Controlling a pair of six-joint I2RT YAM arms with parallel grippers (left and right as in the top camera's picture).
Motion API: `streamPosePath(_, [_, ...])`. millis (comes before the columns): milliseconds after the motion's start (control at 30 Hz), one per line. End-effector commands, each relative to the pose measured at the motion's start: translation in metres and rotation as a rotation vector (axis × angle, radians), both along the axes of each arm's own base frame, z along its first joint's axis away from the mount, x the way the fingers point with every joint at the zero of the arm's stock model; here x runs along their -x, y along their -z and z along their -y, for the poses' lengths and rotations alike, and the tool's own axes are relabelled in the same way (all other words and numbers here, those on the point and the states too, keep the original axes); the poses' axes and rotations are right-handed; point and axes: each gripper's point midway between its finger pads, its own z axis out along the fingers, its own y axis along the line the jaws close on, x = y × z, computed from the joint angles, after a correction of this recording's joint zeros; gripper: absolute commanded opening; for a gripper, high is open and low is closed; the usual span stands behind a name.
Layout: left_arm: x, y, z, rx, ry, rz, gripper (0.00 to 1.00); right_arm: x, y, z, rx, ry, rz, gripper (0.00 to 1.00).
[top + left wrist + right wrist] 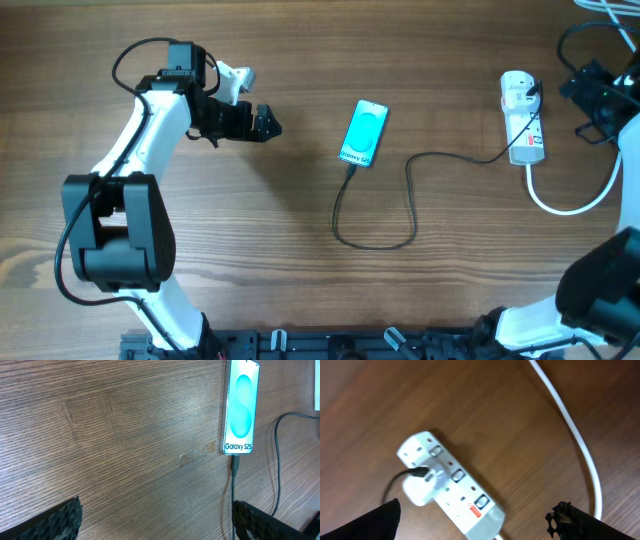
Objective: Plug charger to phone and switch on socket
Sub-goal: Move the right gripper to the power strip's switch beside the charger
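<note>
The phone [364,133] lies flat mid-table with its teal screen up; it also shows in the left wrist view [242,407]. The charger cable [410,190] is thin and black. Its tip [233,466] sits in the phone's lower end, and it loops right to a white adapter [422,488] seated in the socket [522,128]. The socket also shows in the right wrist view [465,497], with small rocker switches along it. My left gripper [268,122] is open and empty, left of the phone [157,529]. My right gripper [578,90] is open and empty, above and to the right of the socket [475,522].
The socket's thick white cord [570,205] curves off to the right edge, and it also shows in the right wrist view [575,435]. The robots' black cables lie at the top right corner [585,40]. Bare wood table [250,220] lies between the left gripper and the phone.
</note>
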Motion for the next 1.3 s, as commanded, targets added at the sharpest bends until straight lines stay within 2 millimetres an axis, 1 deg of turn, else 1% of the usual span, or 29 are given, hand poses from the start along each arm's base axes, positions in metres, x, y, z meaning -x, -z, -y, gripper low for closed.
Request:
streamPosePath(0, [-0.002,-0.008,-0.001,-0.003,0.001,0.026,1.0,0.001,0.031,0.011,0.005,0.03,-0.09,1.0])
streamPosePath(33, [-0.002,-0.008,-0.001,-0.003,0.001,0.026,1.0,0.001,0.043,0.011,-0.006,0.029,-0.115,1.0])
streamPosePath(233, [-0.002,-0.008,-0.001,-0.003,0.001,0.026,1.0,0.004,0.096,0.01,-0.058,0.027,-0.234,1.0])
streamPosePath(267, [-0.002,-0.008,-0.001,-0.003,0.001,0.026,1.0,0.005,0.101,0.01,-0.063,0.027,-0.242,1.0])
streamPosePath(300, [-0.002,-0.008,-0.001,-0.003,0.001,0.026,1.0,0.005,0.11,0.009,-0.071,0.026,-0.26,1.0])
streamPosePath(367, [-0.002,-0.008,-0.001,-0.003,0.001,0.026,1.0,0.004,0.122,0.009,-0.08,0.023,-0.274,1.0])
streamPosePath(500, [-0.002,-0.008,-0.001,-0.003,0.001,0.026,1.0,0.005,0.138,0.008,-0.088,0.025,-0.291,1.0])
streamPosePath(667, [-0.002,-0.008,-0.001,-0.003,0.001,0.026,1.0,-0.007,0.137,0.014,-0.066,0.029,-0.237,1.0])
streamPosePath(767, [-0.002,-0.008,-0.001,-0.003,0.001,0.026,1.0,-0.019,0.133,0.016,-0.067,0.044,-0.178,1.0])
streamPosePath(900, [-0.002,-0.008,-0.001,-0.003,0.001,0.026,1.0,-0.02,0.133,0.017,-0.065,0.045,-0.172,1.0])
streamPosePath(967, [-0.002,-0.008,-0.001,-0.003,0.001,0.026,1.0,-0.021,0.138,0.017,-0.067,0.043,-0.178,1.0])
streamPosePath(1033, [-0.002,-0.008,-0.001,-0.003,0.001,0.026,1.0,-0.017,0.153,0.015,-0.081,0.041,-0.211,1.0])
streamPosePath(1133, [-0.002,-0.008,-0.001,-0.003,0.001,0.026,1.0,-0.02,0.166,0.006,-0.132,0.016,-0.214,1.0])
streamPosePath(1267, [-0.002,-0.008,-0.001,-0.003,0.001,0.026,1.0,-0.026,0.166,0.002,-0.149,-0.025,-0.19,1.0])
